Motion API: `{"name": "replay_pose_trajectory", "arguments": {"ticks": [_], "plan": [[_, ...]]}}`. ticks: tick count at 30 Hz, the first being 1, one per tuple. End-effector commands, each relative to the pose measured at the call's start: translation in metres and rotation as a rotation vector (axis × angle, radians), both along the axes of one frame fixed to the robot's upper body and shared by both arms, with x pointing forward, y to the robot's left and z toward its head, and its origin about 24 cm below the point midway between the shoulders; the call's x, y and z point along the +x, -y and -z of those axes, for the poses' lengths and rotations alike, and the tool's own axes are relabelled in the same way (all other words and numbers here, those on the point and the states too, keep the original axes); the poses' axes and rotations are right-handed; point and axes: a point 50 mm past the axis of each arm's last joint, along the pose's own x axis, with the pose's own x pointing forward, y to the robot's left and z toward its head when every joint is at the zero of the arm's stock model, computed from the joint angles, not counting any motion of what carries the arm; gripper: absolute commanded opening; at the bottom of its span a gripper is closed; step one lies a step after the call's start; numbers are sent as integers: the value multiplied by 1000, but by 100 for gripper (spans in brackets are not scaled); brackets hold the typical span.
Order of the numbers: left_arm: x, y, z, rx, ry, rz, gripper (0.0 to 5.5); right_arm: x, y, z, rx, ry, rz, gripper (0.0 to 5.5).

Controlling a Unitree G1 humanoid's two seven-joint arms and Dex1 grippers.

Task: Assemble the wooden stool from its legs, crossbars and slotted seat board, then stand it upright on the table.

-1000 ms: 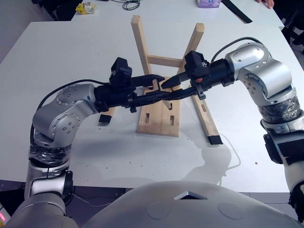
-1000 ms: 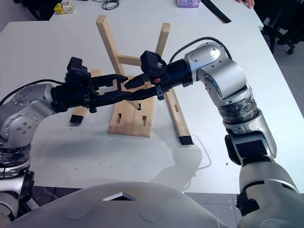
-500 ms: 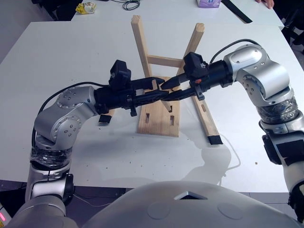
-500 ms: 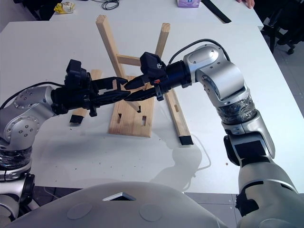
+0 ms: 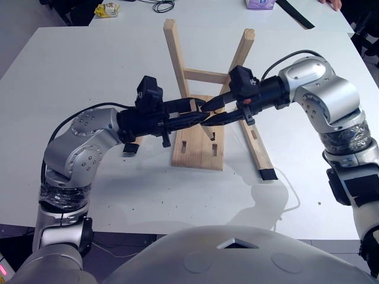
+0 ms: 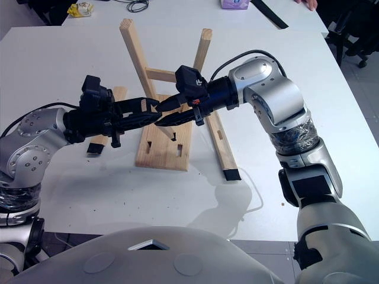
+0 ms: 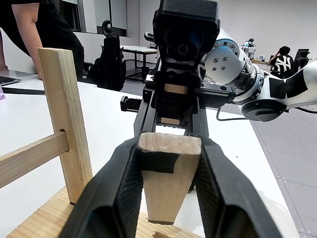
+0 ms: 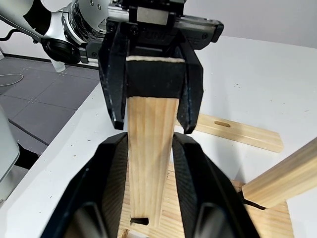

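A yellow packet [image 5: 107,9], cable [image 5: 164,5], purple box [image 5: 260,3] and black strap [image 5: 295,13] are seen at the far edge.

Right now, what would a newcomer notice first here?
Front and centre, the left gripper and right gripper clamp one upright wooden crossbar over the slotted seat board. Behind them, two legs joined by a crossbar rise from the board's far end; a loose leg lies to its right.

Pale wooden slotted seat board [image 5: 197,151] lies flat on the white worktop [image 5: 89,71]. Two legs [image 5: 176,53] joined by a crossbar [image 5: 204,75] rise from its far edge. A crossbar is held above the board, clamped by left hand [image 7: 168,148] and right hand [image 8: 151,144].
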Motion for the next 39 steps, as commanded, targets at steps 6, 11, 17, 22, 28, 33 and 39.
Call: {"name": "replay_pose_trajectory", "arguments": {"ticks": [6,11,17,22,28,33,39], "plan": [[2,-12,10,61,-2,-11,136,1,2,-1,-6,26,12,130],[4,-12,11,70,7,-8,134,2,2,0,-8,27,19,130],[8,-12,10,55,26,-33,134,6,0,0,4,49,54,166],[10,-15,10,58,36,-47,133,6,2,3,-2,60,53,239],[12,-27,10,85,59,-38,133,7,18,15,-35,22,159,303],[21,-61,3,144,98,-52,133,5,43,15,12,8,263,303],[28,-76,10,202,111,-66,133,1,60,20,83,30,391,303]]}}
